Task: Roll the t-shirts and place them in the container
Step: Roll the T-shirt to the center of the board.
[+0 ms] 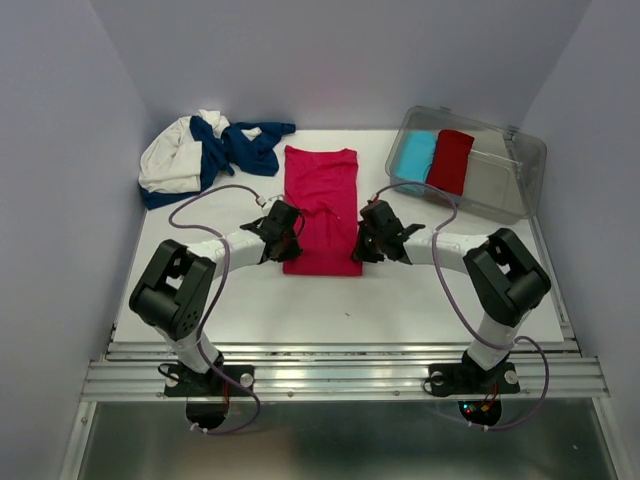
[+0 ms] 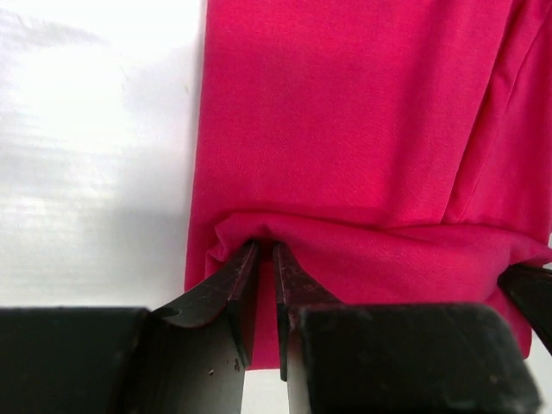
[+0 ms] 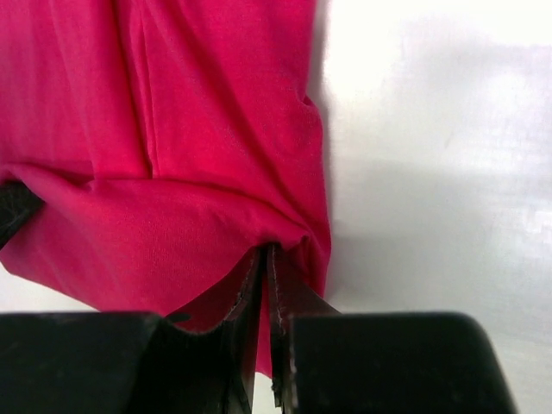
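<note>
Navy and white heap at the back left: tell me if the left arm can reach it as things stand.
Probably not yet: the left fingers are shut on the pink t-shirt's near edge. Nothing stands between them and the heap, so after letting go the way looks free.

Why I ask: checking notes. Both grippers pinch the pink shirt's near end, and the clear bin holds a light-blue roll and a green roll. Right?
No: the top view shows a dark red roll, not a green one, beside the light-blue roll in the clear bin. The left gripper and right gripper do pinch the near end of the pink shirt.
</note>
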Robot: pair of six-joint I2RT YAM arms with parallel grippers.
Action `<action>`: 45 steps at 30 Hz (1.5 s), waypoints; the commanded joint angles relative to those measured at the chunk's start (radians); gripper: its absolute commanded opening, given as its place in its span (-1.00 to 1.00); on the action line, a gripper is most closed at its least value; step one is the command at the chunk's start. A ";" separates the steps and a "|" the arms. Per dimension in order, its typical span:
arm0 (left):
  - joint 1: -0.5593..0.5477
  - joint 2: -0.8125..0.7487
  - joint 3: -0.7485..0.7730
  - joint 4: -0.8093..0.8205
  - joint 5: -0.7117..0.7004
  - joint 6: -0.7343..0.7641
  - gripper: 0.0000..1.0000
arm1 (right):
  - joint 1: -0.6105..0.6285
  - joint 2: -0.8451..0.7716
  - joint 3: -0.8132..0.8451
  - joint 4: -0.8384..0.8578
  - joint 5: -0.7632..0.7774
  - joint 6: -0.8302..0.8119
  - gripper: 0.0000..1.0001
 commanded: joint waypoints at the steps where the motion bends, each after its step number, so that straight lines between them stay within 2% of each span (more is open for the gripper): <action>1: -0.049 -0.094 -0.089 -0.044 0.011 -0.003 -0.51 | 0.035 -0.078 -0.094 -0.033 -0.016 0.008 -0.75; 8: -0.121 -0.266 -0.241 -0.077 0.031 -0.076 -0.49 | 0.079 -0.245 -0.212 -0.064 -0.024 0.067 -0.76; 14: -0.128 -0.459 -0.254 -0.177 0.015 -0.087 -0.44 | 0.079 -0.356 -0.160 -0.138 0.017 0.043 -0.74; 18: -0.136 -0.514 -0.222 -0.179 0.072 -0.092 -0.42 | 0.119 -0.373 -0.094 -0.147 -0.007 0.037 -0.73; 22: -0.156 -0.508 -0.232 -0.087 0.199 -0.115 -0.42 | 0.164 -0.338 -0.071 -0.110 -0.027 0.057 -0.71; 25: -0.180 -0.459 -0.258 0.046 0.268 -0.150 -0.42 | 0.178 -0.282 -0.091 -0.026 -0.111 0.096 -0.71; 28: -0.199 -0.412 -0.266 0.114 0.302 -0.174 -0.42 | 0.178 -0.250 -0.109 0.022 -0.132 0.118 -0.70; 31: -0.205 -0.317 -0.263 0.165 0.276 -0.181 -0.42 | 0.178 -0.196 -0.123 0.045 -0.127 0.132 -0.70; 38: -0.205 -0.209 -0.274 0.171 0.248 -0.155 -0.45 | 0.178 -0.121 -0.147 0.022 -0.073 0.123 -0.73; 45: -0.201 -0.365 -0.220 -0.007 0.141 -0.113 -0.43 | 0.178 -0.268 -0.121 -0.096 0.060 0.071 -0.66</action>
